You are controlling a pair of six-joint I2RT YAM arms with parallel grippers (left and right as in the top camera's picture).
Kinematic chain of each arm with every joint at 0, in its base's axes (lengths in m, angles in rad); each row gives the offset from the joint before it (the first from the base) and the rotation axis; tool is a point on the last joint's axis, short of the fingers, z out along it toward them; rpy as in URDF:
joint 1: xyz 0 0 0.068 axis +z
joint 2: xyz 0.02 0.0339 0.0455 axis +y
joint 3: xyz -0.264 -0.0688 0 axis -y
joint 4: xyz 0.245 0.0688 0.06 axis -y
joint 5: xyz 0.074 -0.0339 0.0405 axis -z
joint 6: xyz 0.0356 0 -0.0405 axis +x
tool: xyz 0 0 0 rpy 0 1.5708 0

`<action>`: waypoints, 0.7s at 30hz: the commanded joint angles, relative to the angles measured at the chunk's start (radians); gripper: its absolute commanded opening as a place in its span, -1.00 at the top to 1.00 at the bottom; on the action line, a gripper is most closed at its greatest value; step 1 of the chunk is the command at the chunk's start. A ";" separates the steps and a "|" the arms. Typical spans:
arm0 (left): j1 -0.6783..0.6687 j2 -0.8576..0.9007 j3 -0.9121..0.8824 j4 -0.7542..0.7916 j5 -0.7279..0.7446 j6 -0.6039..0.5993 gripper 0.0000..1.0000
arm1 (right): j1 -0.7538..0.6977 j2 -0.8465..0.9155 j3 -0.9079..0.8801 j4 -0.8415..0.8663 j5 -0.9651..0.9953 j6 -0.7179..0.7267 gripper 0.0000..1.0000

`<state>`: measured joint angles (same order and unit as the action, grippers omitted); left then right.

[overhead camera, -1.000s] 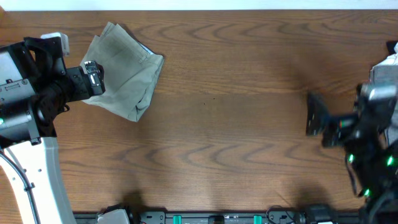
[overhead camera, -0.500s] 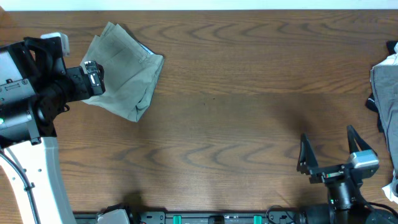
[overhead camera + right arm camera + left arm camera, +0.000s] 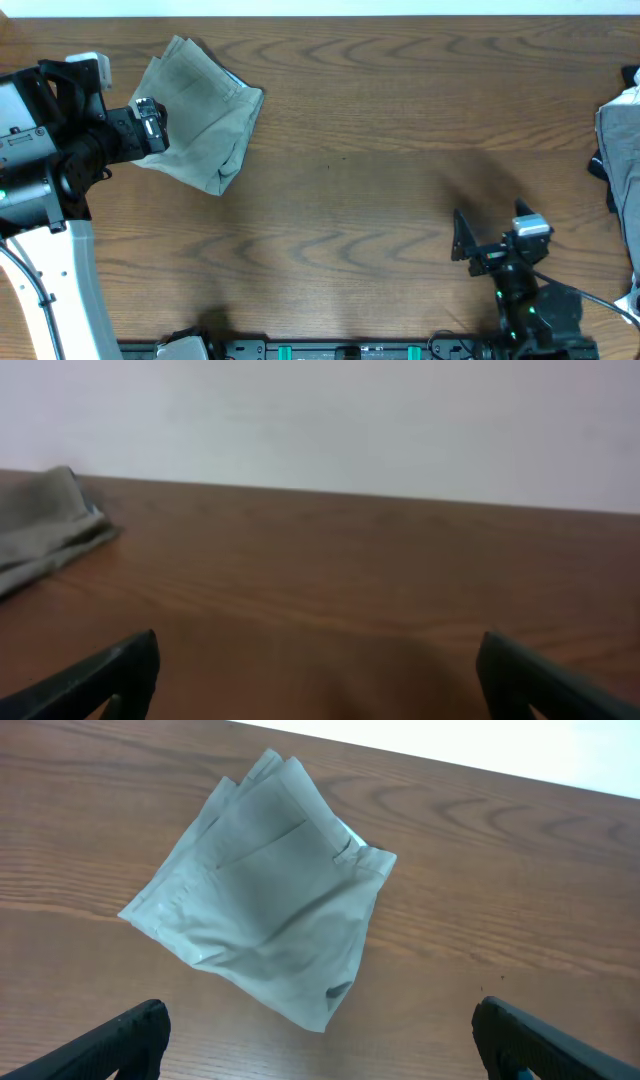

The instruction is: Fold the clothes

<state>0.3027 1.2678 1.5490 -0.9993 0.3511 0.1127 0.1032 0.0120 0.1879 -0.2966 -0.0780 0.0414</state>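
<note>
Clothes lie folded at the far left of the table; left gripper just beside, wide open, empty, so folding looks done. Right gripper, open and empty too, is coming down well apart.
</note>
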 commanded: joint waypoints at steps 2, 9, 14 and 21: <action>-0.001 0.000 0.007 -0.003 -0.009 0.018 -0.96 | 0.001 -0.006 -0.090 0.080 -0.008 0.042 -0.99; -0.001 0.000 0.007 -0.004 -0.009 0.018 -0.96 | 0.001 -0.005 -0.164 0.192 -0.008 0.069 -0.98; -0.001 0.000 0.007 -0.003 -0.009 0.018 -0.96 | 0.001 -0.005 -0.164 0.192 -0.008 0.069 -0.98; -0.001 0.000 0.007 -0.003 -0.009 0.018 -0.96 | 0.001 -0.005 -0.164 0.192 -0.008 0.069 -0.98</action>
<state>0.3027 1.2678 1.5490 -0.9993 0.3511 0.1131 0.1032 0.0124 0.0307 -0.1078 -0.0784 0.0982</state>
